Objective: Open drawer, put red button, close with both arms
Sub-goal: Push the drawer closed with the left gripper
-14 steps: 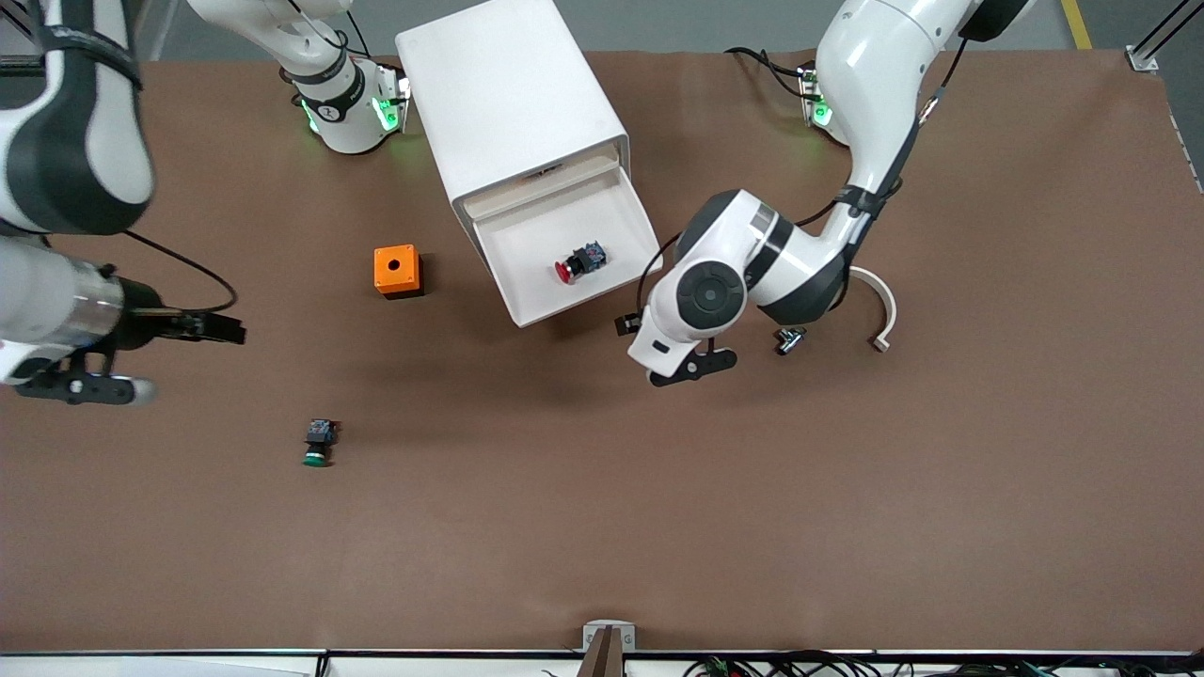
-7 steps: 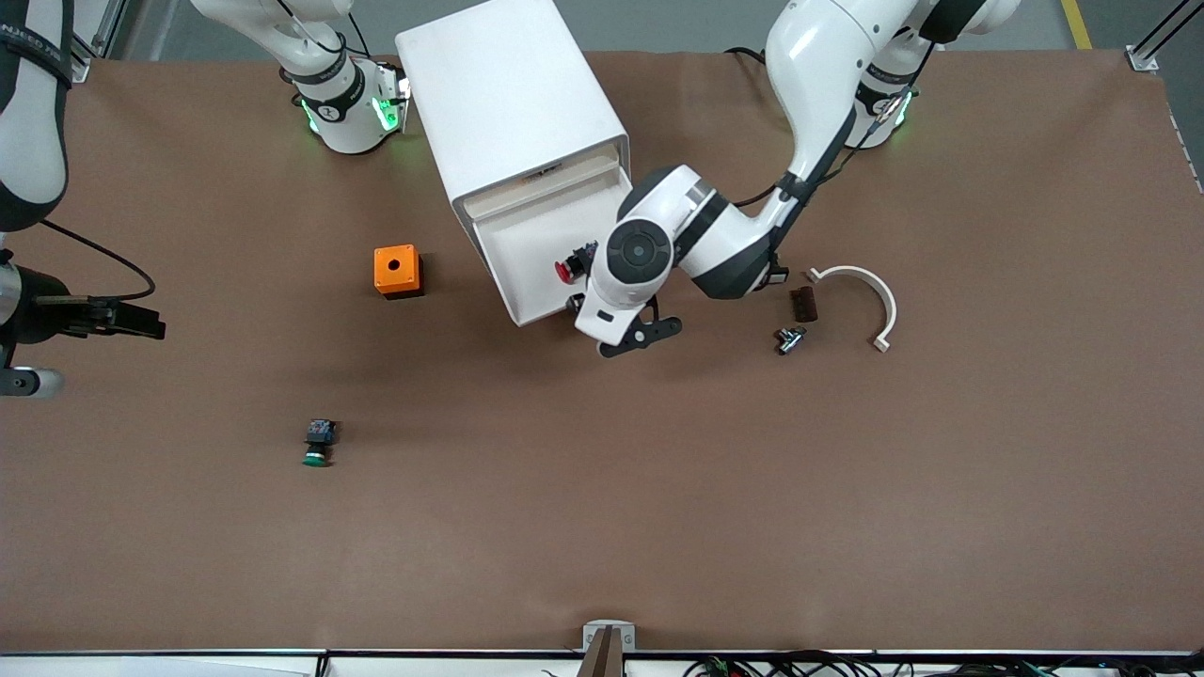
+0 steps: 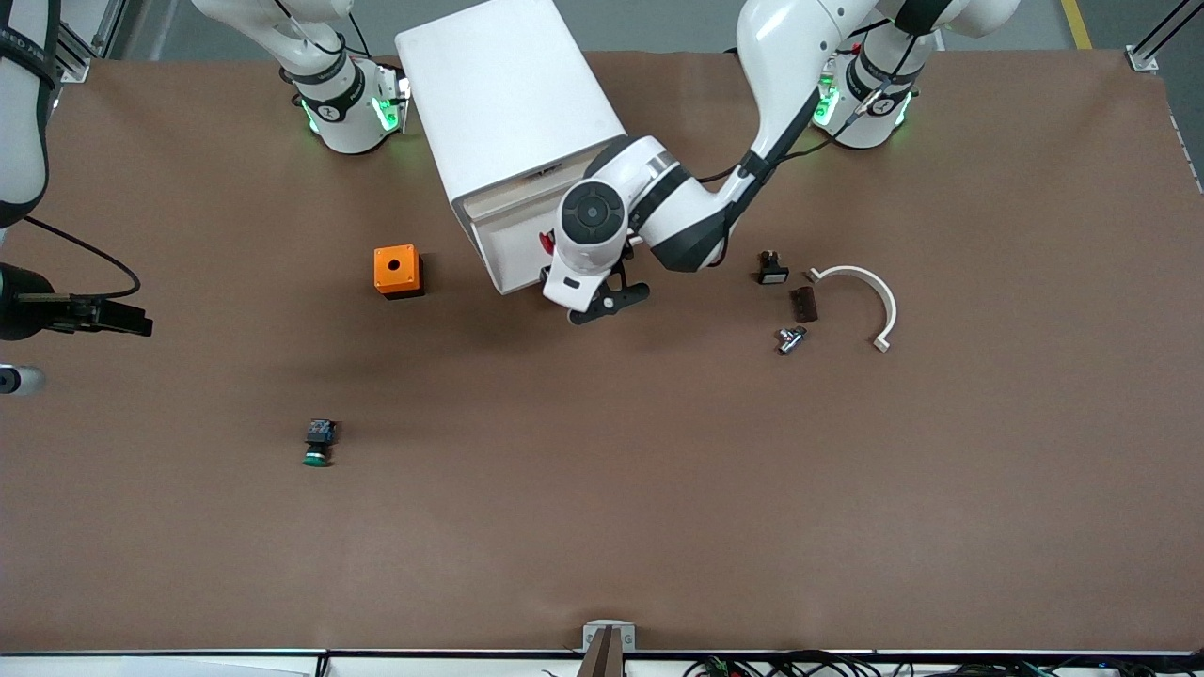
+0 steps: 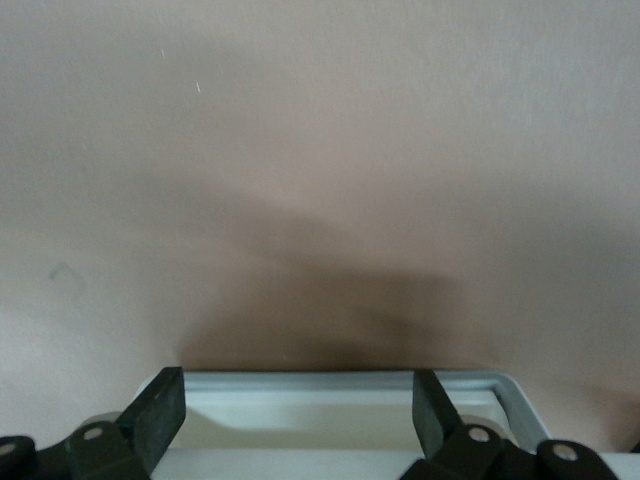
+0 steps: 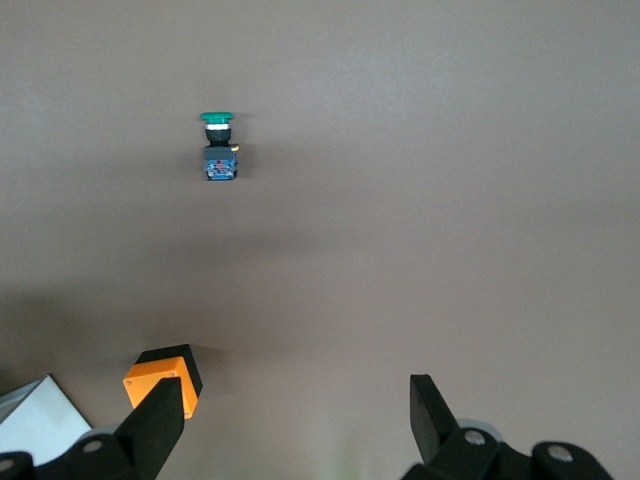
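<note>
Red button lies in the partly open drawer, mostly hidden by the left arm. Left gripper, fingers spread and empty, sits at the drawer's front edge. Right gripper, spread and empty, hangs over bare table near one orange box and one green button.

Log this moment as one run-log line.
red button in drawer | drawer part open | left pincer open at drawer front | right pincer open, waiting
</note>
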You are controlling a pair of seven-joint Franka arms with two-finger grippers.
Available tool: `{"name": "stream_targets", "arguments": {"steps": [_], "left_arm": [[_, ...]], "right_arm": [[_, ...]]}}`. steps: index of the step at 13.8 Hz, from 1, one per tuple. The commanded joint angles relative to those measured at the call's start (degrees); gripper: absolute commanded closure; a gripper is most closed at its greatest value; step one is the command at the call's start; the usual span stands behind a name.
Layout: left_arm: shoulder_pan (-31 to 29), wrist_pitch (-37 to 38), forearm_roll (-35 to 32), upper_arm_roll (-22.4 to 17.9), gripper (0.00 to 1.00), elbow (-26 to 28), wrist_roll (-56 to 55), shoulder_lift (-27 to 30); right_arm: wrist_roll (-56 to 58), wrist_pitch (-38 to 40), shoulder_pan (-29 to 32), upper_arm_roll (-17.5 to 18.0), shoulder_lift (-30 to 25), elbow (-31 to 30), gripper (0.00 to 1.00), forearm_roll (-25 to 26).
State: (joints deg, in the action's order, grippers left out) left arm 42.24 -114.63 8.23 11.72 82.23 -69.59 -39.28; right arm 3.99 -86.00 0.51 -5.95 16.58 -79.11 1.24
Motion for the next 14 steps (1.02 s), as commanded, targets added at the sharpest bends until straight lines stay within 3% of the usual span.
{"name": "stream_targets", "arguments": {"steps": [1,5,7,11,14], "left_arm": [[3.02,-1.04,1.53,-0.2,0.0,0.21,-3.08,0.16],[5.84,-1.04,3.11,-0.03,0.0,1.35,-5.2,0.34],[6.36,-1.04,4.07,1.03,0.0,1.53,-6.42,0.25],[6.81,-0.95,4.34,1.12,0.0,2.93,-6.69,0.6],[4.71,-0.42,3.55,0.07,0.0,2.67,-6.87,1.22]], "right_arm": [[0.41,2.14,0.54,0.85,-0.49,3.5,0.0,1.57],[0.15,11.97,0.98,0.76,-0.49,11.85,0.0,1.14],[-0.38,14.01,0.81,0.85,-1.28,12.84,0.0,0.61],[0.41,14.19,0.54,1.29,-4.44,12.14,0.0,0.08],[0.41,12.45,0.54,1.2,-9.97,3.9,0.0,0.08]]}}
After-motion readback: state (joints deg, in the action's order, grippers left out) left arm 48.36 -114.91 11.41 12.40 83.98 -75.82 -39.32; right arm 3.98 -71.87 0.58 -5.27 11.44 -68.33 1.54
